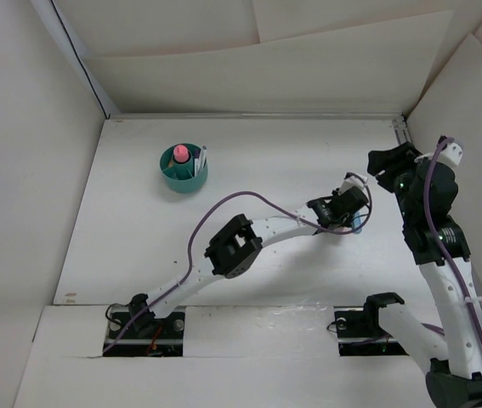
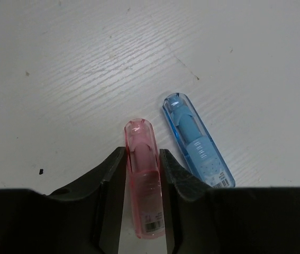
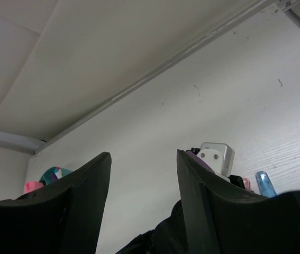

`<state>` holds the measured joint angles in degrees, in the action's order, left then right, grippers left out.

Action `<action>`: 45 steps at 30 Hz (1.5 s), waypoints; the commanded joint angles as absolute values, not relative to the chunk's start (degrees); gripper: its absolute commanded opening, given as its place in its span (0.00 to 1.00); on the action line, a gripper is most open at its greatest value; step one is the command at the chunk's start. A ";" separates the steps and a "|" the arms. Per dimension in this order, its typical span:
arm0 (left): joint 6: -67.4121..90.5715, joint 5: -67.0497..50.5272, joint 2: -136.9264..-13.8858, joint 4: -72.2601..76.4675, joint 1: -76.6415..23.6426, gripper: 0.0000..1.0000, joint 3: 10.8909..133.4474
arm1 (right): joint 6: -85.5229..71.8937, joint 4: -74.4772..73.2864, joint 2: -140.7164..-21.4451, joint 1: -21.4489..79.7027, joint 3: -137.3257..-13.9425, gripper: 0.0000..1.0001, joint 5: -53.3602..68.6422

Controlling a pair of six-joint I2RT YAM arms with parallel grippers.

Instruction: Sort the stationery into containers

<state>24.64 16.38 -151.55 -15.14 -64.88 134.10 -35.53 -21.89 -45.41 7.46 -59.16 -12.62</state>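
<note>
**A:** How does the left gripper stand?

**B:** Clamped, as far as I can see. In the left wrist view its 2 fingers press the 2 long sides of the pink piece at lower centre.

**A:** And the long axis?

**B:** It runs from the bottom of the frame straight up, in line with the gripper's reach, so the jaws close across the narrow width. The piece lies flat on the tabletop.

**A:** Anything crowding it?

**B:** The blue piece lies just beside it on the right, leaning toward the upper left. I cannot tell whether it touches the right finger.

**A:** Where does the piece go?

**B:** My guess is the teal cup, at upper left in the top view and well apart from this gripper at right of centre.

**A:** The right gripper?

**B:** Fingers apart, holding nothing, raised at the right edge.
</note>
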 commanded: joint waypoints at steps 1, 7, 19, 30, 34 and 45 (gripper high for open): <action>23.21 18.81 -151.01 -15.56 -65.21 0.22 134.66 | -34.72 -18.81 -44.82 7.03 -59.41 0.59 -11.60; 22.06 23.20 -144.32 -12.75 -65.21 0.10 121.47 | -34.72 -17.75 -44.82 7.03 -58.28 0.59 -10.99; 19.95 26.37 -144.04 -15.20 -65.21 0.34 121.45 | -34.72 -17.75 -44.82 7.03 -57.66 0.59 -9.76; 18.90 25.75 -147.74 -16.26 -65.21 0.37 127.09 | -34.19 -17.75 -44.82 7.03 -57.66 0.59 -9.15; 18.37 26.28 -149.24 -16.79 -65.21 0.35 129.89 | -34.19 -17.75 -44.82 7.03 -57.66 0.59 -9.14; 19.95 35.49 -136.08 -10.47 -65.21 0.00 115.27 | -33.66 -17.23 -44.82 7.03 -57.66 0.59 -9.75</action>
